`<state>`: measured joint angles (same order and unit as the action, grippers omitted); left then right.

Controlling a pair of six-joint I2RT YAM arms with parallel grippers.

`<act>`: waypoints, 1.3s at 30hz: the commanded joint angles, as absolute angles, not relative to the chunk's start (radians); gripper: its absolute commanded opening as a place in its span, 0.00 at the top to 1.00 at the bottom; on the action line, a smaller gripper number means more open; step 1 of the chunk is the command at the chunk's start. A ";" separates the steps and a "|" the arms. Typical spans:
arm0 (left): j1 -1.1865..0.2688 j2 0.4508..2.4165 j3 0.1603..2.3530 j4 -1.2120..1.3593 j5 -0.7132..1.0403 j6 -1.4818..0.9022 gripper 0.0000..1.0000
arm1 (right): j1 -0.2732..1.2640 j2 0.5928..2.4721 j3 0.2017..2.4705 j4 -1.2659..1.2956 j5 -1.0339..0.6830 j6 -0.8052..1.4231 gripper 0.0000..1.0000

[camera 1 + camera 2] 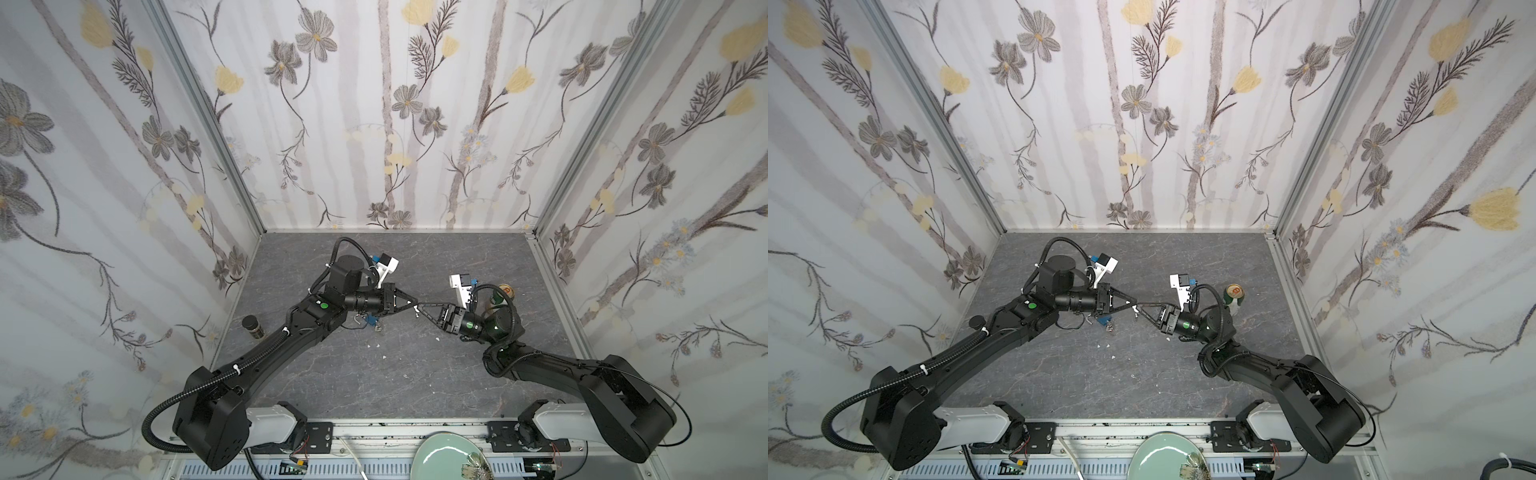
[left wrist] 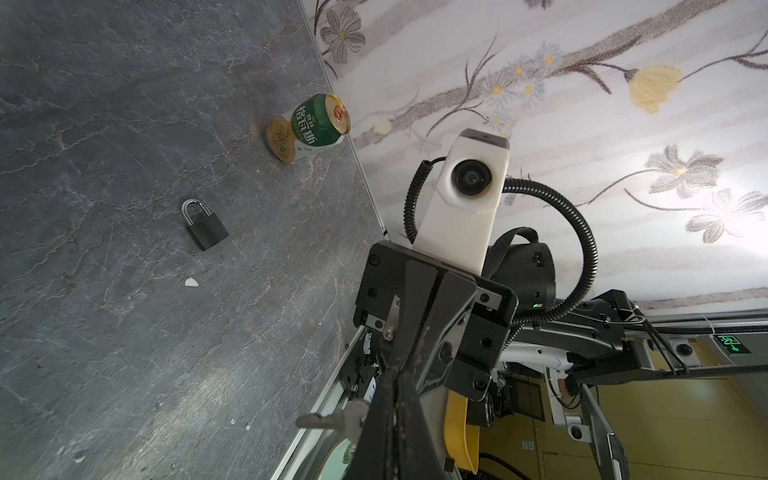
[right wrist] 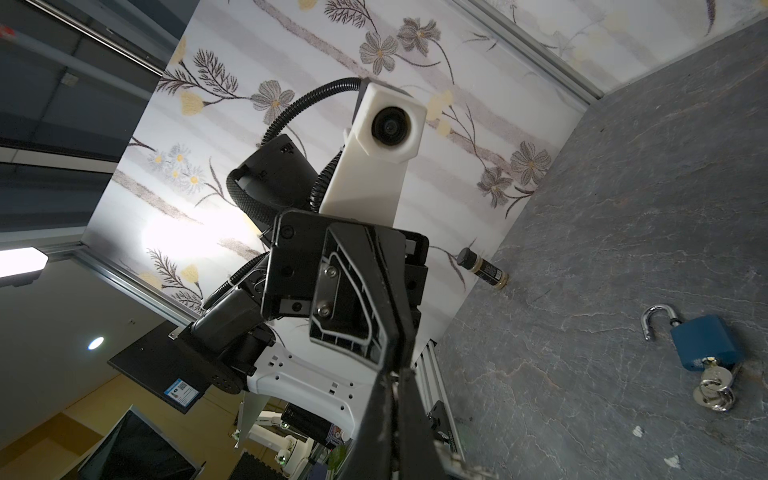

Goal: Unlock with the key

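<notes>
My left gripper (image 1: 414, 302) and right gripper (image 1: 420, 306) meet tip to tip above the middle of the table. Both are shut, and a small silver key (image 2: 324, 420) is pinched where the tips meet. Its blade sticks out sideways, and the key (image 3: 473, 469) also shows in the left wrist view. A black padlock (image 2: 205, 224) lies flat on the table with its shackle shut; it is hidden in both top views. A blue padlock (image 3: 702, 340) lies under the left wrist (image 1: 370, 321), shackle swung open, with a bunch of keys in its keyhole.
A green drink can (image 1: 503, 295) stands at the right behind the right wrist. A small dark jar (image 1: 253, 327) stands by the left wall. Small white specks dot the grey stone-pattern table (image 1: 374, 395). A pale green plate (image 1: 444, 455) sits past the front rail.
</notes>
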<state>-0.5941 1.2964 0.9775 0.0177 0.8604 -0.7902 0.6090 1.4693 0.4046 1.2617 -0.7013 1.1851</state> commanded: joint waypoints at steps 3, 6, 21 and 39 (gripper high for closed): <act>-0.594 1.292 0.973 0.034 0.800 -0.798 0.71 | 0.618 1.468 0.407 1.332 -0.747 1.174 1.00; -0.588 1.273 0.967 0.000 0.737 -0.783 0.41 | 0.608 1.456 0.398 1.312 -0.731 1.166 1.00; -0.585 1.357 0.985 -0.160 0.580 -0.782 0.36 | 0.450 1.144 0.311 0.732 -0.547 0.949 1.00; -0.773 1.778 1.335 -0.486 0.397 -0.776 0.41 | 0.231 0.703 0.239 0.119 -0.305 0.825 1.00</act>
<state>-0.7536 1.7344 1.2762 -0.3805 0.4545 -0.7853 0.2493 0.7227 0.2367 0.2459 -0.3542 0.8558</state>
